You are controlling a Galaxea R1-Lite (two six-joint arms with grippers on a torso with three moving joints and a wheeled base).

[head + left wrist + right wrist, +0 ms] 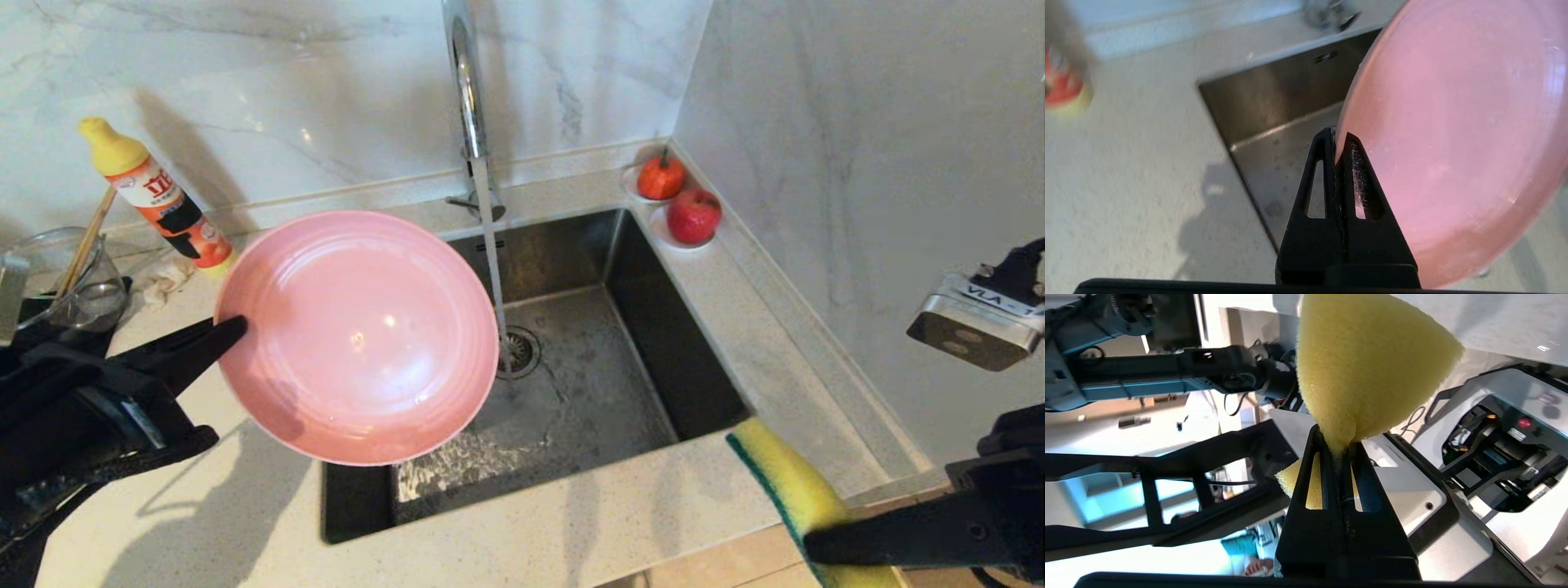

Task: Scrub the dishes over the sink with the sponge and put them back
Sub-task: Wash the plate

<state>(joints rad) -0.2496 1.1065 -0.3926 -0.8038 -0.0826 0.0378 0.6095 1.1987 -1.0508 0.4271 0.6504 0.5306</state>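
**Plate held over the sink's left edge, sponge off at the right**

You are looking at a pale speckled counter (571, 523) with a square steel sink (571, 392) set into it. Water runs from the tall chrome tap (469, 98) in a thin stream down to the round drain strainer (520, 351), and the basin floor is wet.

Your pink plate (359, 335) is tilted, its inner face turned up toward the head camera, hanging over the left rim of the sink and partly over the counter. The left gripper (1340, 141) has its fingers clamped together on the plate's rim at the plate's left side; water drops show on the plate's surface.

Your right gripper (1338, 446) is low at the right, off the counter's front corner, its fingers pinched tight on the yellow sponge (796, 482), whose green layer faces the sink.

On the counter's left stand a detergent bottle (159, 196) and a clear glass bowl (69, 278) with chopsticks in it. Two red fruits (678, 200) sit at the sink's far right corner.
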